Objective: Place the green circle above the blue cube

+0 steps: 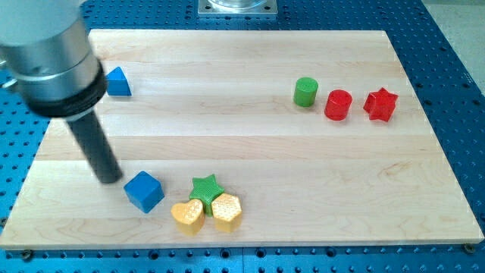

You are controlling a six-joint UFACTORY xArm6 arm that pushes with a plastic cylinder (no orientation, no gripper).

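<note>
One green circle (pixel 305 92) stood upright at the view's upper right, no long axis, bare board toward the left | red cylinder (pixel 338 105) just beside, red star (pixel 380 105) beyond | blue cube (pixel 144 191) lay lower left, well apart | my tip (pixel 111 178) sat just left of it; no claw fitted | green star (pixel 205 186) touched yellow heart (pixel 188 215) and yellow hexagon (pixel 226 211) | blue triangle (pixel 117 82) near left edge

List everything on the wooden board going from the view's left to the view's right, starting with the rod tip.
My tip → blue triangular block → blue cube → yellow heart block → green star block → yellow hexagon block → green cylinder → red cylinder → red star block.
</note>
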